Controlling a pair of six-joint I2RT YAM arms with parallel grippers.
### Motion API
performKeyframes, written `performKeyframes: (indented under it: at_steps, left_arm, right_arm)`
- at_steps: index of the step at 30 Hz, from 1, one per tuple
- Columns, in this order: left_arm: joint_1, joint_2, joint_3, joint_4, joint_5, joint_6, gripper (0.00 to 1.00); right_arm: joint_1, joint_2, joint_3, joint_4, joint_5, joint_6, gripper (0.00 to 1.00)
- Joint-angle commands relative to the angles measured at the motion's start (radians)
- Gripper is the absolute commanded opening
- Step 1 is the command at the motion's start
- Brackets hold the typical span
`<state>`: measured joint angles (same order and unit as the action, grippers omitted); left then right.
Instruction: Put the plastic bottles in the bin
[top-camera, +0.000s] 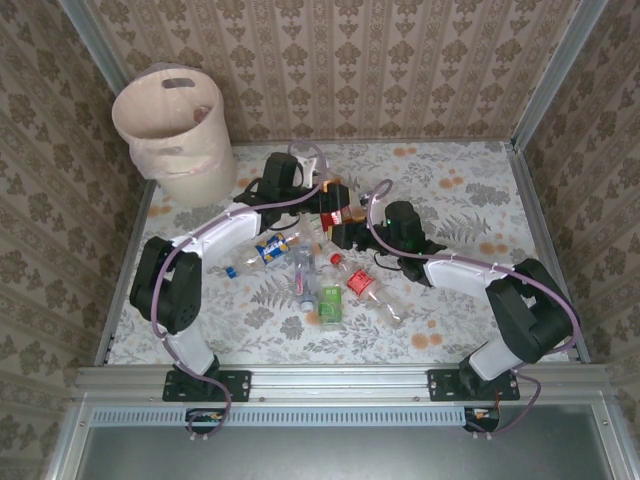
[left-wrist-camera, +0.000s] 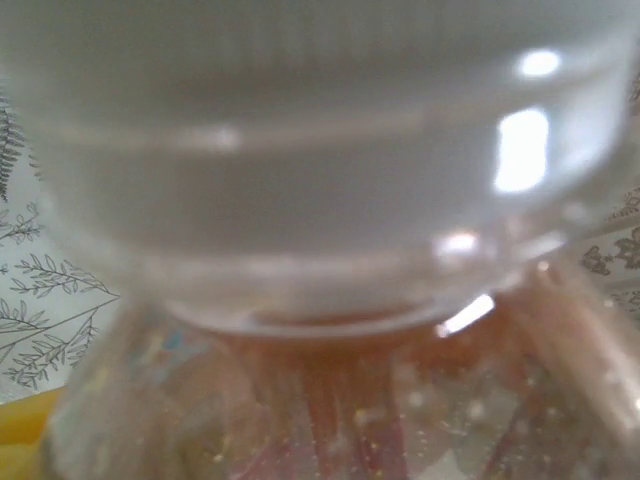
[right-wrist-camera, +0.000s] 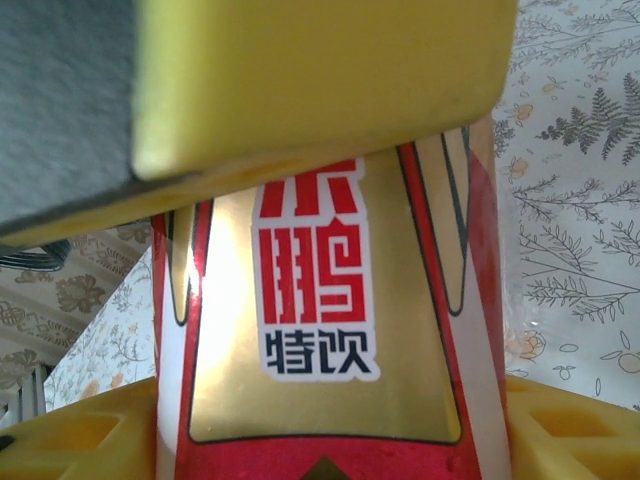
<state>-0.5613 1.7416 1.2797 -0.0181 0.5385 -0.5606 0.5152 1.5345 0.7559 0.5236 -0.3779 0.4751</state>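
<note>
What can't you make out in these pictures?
- Left wrist: the white-capped bottle is too close and too blurred to identify.
- Right wrist: a yellow finger hides the top of the red and gold bottle.
- Top view: the bin hides its floor behind its own wall.

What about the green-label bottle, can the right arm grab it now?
Probably not yet: the right gripper is clamped on a red-and-gold bottle, so it is busy, though the green-label bottle lies near it, uncovered.
</note>
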Motion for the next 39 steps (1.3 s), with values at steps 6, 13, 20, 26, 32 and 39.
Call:
performKeyframes:
  at_steps: [6, 13, 20, 26, 32, 39]
  left_arm:
    - [-0.002, 0.02, 0.043, -0.032, 0.023, 0.032, 0.67]
    - [0.006, -0.007, 0.029, -0.036, -0.032, 0.028, 0.65]
    - [0.035, -0.028, 0.027, -0.06, -0.098, 0.037, 0.67]
    - [0.087, -0.065, 0.034, -0.078, -0.168, 0.053, 0.67]
    - [0.165, -0.092, 0.08, -0.112, -0.225, 0.072, 0.66]
    - [0.218, -0.099, 0.16, -0.097, -0.244, 0.078, 0.65]
  right_arm:
    - [0.005, -0.016, 0.042, -0.048, -0.044, -0.026, 0.67]
    - [0.005, -0.069, 0.015, -0.092, -0.04, -0.047, 0.94]
    - [0.005, -0.106, -0.006, -0.05, 0.053, -0.005, 1.0]
    - [0.003, -0.135, -0.034, -0.019, 0.229, 0.069, 1.0]
    - [0.002, -0.188, -0.055, -0.05, 0.327, 0.067, 1.0]
    - [0.002, -0.229, -0.095, -0.022, 0.429, 0.013, 1.0]
